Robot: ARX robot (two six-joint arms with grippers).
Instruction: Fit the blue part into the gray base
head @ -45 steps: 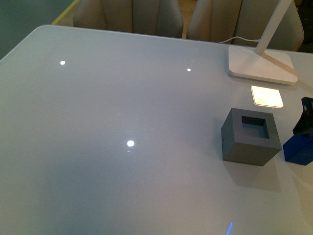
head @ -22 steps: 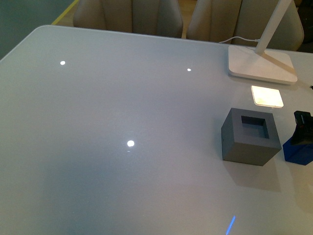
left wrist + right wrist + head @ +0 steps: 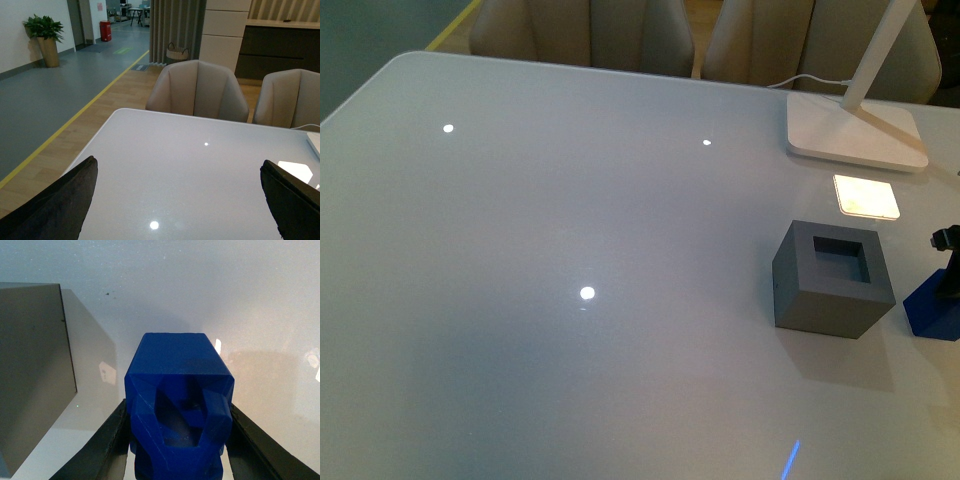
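The gray base [image 3: 833, 279] is a dark-gray cube with a square recess in its top, standing on the table at the right. The blue part [image 3: 934, 309] sits just right of it at the frame's edge. My right gripper [image 3: 178, 440] is shut on the blue part [image 3: 177, 390], its dark fingers [image 3: 107, 445] pressed on both sides; the loop-like knob faces the camera. The gray base [image 3: 32, 370] stands close beside it in the right wrist view. My left gripper [image 3: 180, 200] is open and empty, high over the table, out of the front view.
A white lamp base [image 3: 855, 135] with a slanted arm and cable stands at the back right, with a bright light patch [image 3: 866, 197] on the white table [image 3: 570, 220] behind the gray base. Beige chairs [image 3: 197, 90] stand along the far edge.
The right gripper and the blue part have shifted a little to the right, toward the frame's edge; less of the gripper shows now. The gray base has not moved.
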